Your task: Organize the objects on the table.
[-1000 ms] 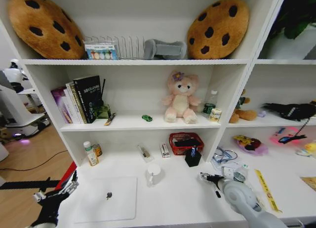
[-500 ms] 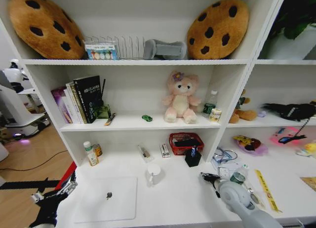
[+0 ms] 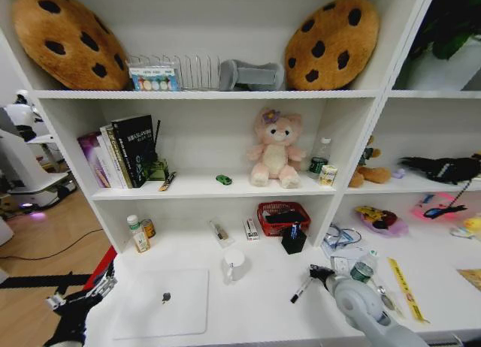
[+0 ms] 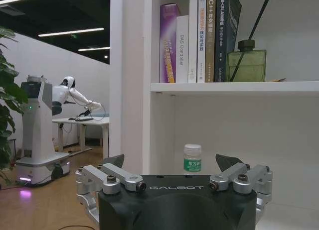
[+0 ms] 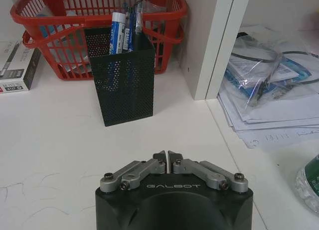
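My right hand [image 3: 317, 273] sits on the table [image 3: 255, 302] with fingers together, a black pen [image 3: 301, 290] at its tip; whether it grips the pen I cannot tell. The pen could roll. My left hand [image 4: 169, 165], fingers apart, idles left of the laptop [image 3: 161, 302]. "GALBOT" marks both hands.

A slim silver laptop [image 3: 161, 303] is lying closed and flat on the white counter [image 3: 255, 302]. A black-capped pen [image 3: 301, 290] is lying tilted on the counter, near its front. A tiny green car [image 3: 224, 179] is sitting on the shelf above.
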Controlling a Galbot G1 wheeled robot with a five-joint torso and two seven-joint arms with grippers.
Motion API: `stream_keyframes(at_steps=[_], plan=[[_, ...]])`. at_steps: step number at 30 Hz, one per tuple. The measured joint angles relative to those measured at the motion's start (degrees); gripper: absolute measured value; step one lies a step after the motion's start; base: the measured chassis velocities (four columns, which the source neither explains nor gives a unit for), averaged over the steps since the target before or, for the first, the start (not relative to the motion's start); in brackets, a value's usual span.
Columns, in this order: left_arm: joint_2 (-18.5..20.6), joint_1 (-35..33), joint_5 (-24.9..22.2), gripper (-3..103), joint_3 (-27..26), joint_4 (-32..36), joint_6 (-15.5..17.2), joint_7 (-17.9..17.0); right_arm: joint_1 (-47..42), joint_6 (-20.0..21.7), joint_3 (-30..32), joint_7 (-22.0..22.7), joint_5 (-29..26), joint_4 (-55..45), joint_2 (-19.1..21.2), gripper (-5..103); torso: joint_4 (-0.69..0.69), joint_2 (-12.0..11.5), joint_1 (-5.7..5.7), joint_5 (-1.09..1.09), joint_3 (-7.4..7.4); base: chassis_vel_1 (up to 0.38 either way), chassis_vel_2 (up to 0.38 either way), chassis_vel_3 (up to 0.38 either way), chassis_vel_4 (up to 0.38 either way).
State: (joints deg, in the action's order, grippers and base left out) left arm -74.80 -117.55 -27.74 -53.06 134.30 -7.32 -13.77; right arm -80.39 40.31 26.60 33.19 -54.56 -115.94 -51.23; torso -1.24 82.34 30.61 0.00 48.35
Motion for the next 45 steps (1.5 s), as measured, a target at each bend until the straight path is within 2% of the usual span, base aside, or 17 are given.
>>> stream_keyframes(at_steps=[4, 7, 8, 11, 12, 14, 15, 17, 19, 21, 22, 24, 28, 41, 43, 44, 45], plan=[[-0.2, -0.2, 0.0, 100, 0.0, -0.1, -0.2, 0.1, -0.6, 0.1, 0.1, 0.4, 0.1, -1.3, -0.2, 10, 0.00, 0.0, 0.00, 0.00, 0.00, 0.000, 0.000, 0.000, 0.000], [-0.3, -0.4, -0.1, 100, -0.1, -0.2, -0.5, 0.2, -1.8, 1.3, 0.6, 3.3, -2.6, -5.5, -0.9, 27, 0.00, 0.0, 0.00, 0.00, 0.00, 0.000, 0.000, 0.000, 0.000], [-0.3, -0.4, -0.1, 100, -0.1, -0.2, -0.5, 0.2, -1.8, 1.3, 0.6, 3.3, -2.6, -5.5, -0.9, 27, 0.00, 0.0, 0.00, 0.00, 0.00, 0.000, 0.000, 0.000, 0.000], [-0.2, -0.4, -0.3, 100, -0.1, -0.4, -0.6, 0.3, -3.3, 1.8, 1.0, 11.6, -9.0, -11.3, -1.9, 43, 0.01, 0.0, 0.00, -0.02, 0.00, 0.000, 0.000, 0.000, 0.000], [-0.2, -0.4, -0.3, 100, -0.1, -0.4, -0.6, 0.3, -3.3, 1.8, 1.0, 11.6, -9.0, -11.3, -1.9, 43, 0.01, 0.0, 0.00, -0.02, 0.00, 0.000, 0.000, 0.000, 0.000], [-0.1, -0.3, -0.3, 100, 0.0, -0.6, -0.8, 0.4, -4.7, 1.8, 1.2, 17.9, -13.6, -14.8, -2.8, 54, 0.00, 0.0, 0.00, -0.02, 0.00, 0.000, 0.000, 0.000, 0.000], [-0.1, -0.3, -0.3, 100, 0.0, -0.6, -0.8, 0.4, -4.7, 1.8, 1.2, 17.9, -13.6, -14.8, -2.8, 54, 0.00, 0.0, 0.00, -0.02, 0.00, 0.000, 0.000, 0.000, 0.000], [0.0, -0.2, -0.3, 100, 0.2, -1.1, -1.0, 0.5, -6.9, 1.8, 1.9, 23.9, -18.2, -17.7, -3.7, 65, 0.00, 0.0, 0.00, -0.02, 0.00, 0.000, 0.000, 0.000, 0.000], [0.1, -0.2, -0.3, 100, 0.3, -1.2, -1.0, 0.5, -7.5, 1.8, 2.1, 24.5, -18.8, -18.1, -3.8, 65, 0.00, 0.0, 0.00, -0.02, 0.00, 0.000, 0.000, 0.000, 0.000], [0.3, 0.1, -0.3, 100, 0.8, -1.4, -1.1, 0.5, -9.6, 1.8, 2.8, 25.6, -19.5, -18.0, -4.8, 77, -0.02, 0.0, 0.00, -0.01, -0.01, 0.000, 0.000, 0.000, 0.000], [0.3, 0.1, -0.3, 100, 0.8, -1.4, -1.1, 0.5, -9.6, 1.8, 2.8, 25.6, -19.5, -18.0, -4.8, 77, -0.02, 0.0, 0.00, -0.01, -0.01, 0.000, 0.000, 0.000, 0.000], [0.4, 0.3, -0.2, 100, 1.1, -1.4, -1.1, 0.5, -9.4, 1.8, 2.8, 25.9, -20.4, -16.9, -5.7, 88, -0.01, 0.0, 0.00, 0.00, 0.00, 0.000, 0.000, 0.000, 0.000], [0.7, 0.1, -0.3, 100, 0.9, -1.1, -1.1, 0.6, -7.5, 1.9, 1.6, 25.6, -20.6, -15.2, -7.0, 99, 0.02, 0.0, 0.00, -0.01, 0.00, 0.000, 0.000, 0.000, 0.000], [1.6, -0.8, -0.8, 100, -0.4, -0.9, -1.6, 0.7, -5.4, 1.6, -0.6, 23.1, -17.4, -10.9, -9.8, 103, 0.00, 0.0, 0.00, 0.00, 0.00, 0.000, 0.000, 0.000, 0.000], [1.5, -0.7, -0.7, 100, -0.2, -0.9, -1.5, 0.7, -5.3, 1.6, -0.6, 23.0, -17.1, -10.6, -9.8, 100, 0.00, 0.0, 0.00, -0.01, 0.00, 0.000, 0.000, 0.000, 0.000], [1.5, -0.4, -0.5, 100, 0.0, -0.9, -1.4, 0.7, -5.1, 1.6, -0.7, 22.7, -16.6, -10.3, -9.6, 90, 0.00, 0.0, 0.00, -0.01, 0.00, 0.000, 0.000, 0.000, 0.000], [1.4, -0.3, -0.5, 100, 0.1, -0.9, -1.4, 0.7, -5.0, 1.7, -0.8, 22.5, -16.3, -10.2, -9.5, 90, 0.00, 0.0, 0.00, 0.00, 0.00, 0.000, 0.000, 0.000, 0.000]])
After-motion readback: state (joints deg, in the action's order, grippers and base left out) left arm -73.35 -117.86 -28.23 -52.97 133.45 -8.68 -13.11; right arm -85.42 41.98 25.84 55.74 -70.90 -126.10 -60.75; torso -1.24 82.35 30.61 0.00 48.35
